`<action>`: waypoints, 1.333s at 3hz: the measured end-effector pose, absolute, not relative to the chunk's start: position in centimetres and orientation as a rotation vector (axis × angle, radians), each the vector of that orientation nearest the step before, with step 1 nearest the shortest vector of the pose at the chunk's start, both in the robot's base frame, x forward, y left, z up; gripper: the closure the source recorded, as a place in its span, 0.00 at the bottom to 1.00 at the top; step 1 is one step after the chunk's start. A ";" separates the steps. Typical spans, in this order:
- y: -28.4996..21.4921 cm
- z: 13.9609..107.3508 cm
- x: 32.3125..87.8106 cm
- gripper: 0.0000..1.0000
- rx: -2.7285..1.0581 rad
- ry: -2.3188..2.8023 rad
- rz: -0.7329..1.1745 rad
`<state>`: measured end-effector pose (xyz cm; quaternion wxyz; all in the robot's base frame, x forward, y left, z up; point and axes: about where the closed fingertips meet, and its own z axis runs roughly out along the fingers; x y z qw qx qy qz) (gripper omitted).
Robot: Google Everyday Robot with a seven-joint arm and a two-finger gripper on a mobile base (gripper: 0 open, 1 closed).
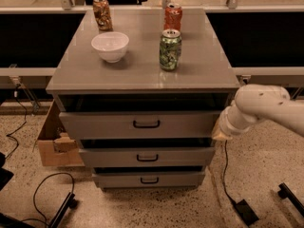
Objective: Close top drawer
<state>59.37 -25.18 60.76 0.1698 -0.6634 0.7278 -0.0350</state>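
Claw (pixel 220 132) beside top drawer (pixel 104 125), right side

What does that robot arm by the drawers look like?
The arm is a thick, smooth, off-white tube with rounded joints and tiny dark specks. It narrows through a ringed wrist to the gripper, a small tan tip at the right end of the top drawer. No lettering shows.

cabinet top (pixel 142 68): bowl (pixel 109 45), three cans (pixel 170 50); jaws below its right edge
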 end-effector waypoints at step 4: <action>-24.9 64.2 49.3 1.00 -2.141 2.073 -0.074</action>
